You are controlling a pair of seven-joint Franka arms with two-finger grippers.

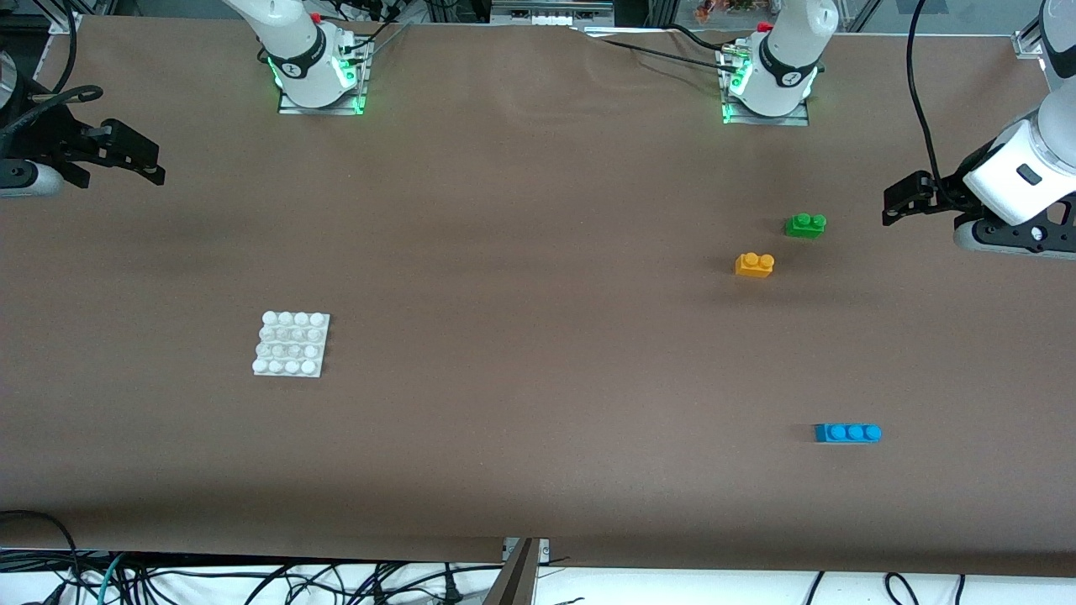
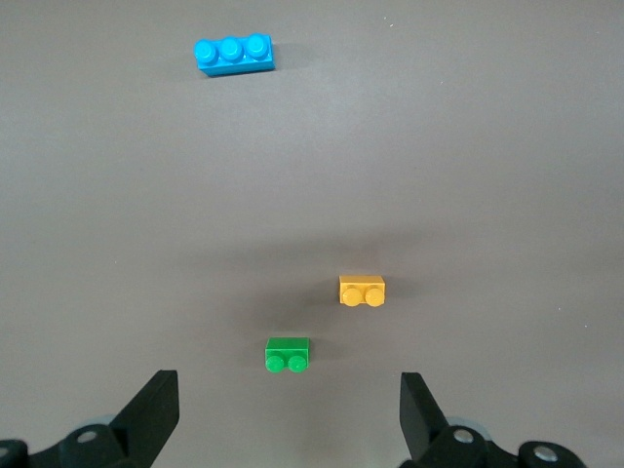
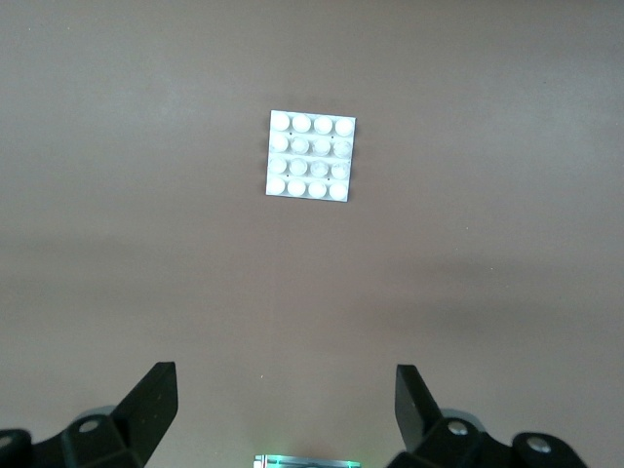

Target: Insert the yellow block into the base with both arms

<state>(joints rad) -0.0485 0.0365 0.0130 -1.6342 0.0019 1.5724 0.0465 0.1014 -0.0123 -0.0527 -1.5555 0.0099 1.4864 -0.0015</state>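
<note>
The yellow block (image 1: 754, 265) (image 2: 362, 291) lies on the brown table toward the left arm's end, studs up. The white studded base (image 1: 291, 344) (image 3: 311, 155) lies flat toward the right arm's end, well apart from the block. My left gripper (image 1: 893, 206) (image 2: 288, 385) hangs open and empty over its end of the table, off to the side of the block. My right gripper (image 1: 155, 164) (image 3: 286, 375) hangs open and empty over its own end of the table, apart from the base.
A green two-stud brick (image 1: 805, 224) (image 2: 288, 355) sits just beside the yellow block, farther from the front camera. A blue three-stud brick (image 1: 847, 433) (image 2: 234, 53) lies nearer the front camera. Both arm bases (image 1: 319, 84) (image 1: 769, 92) stand at the table's back edge.
</note>
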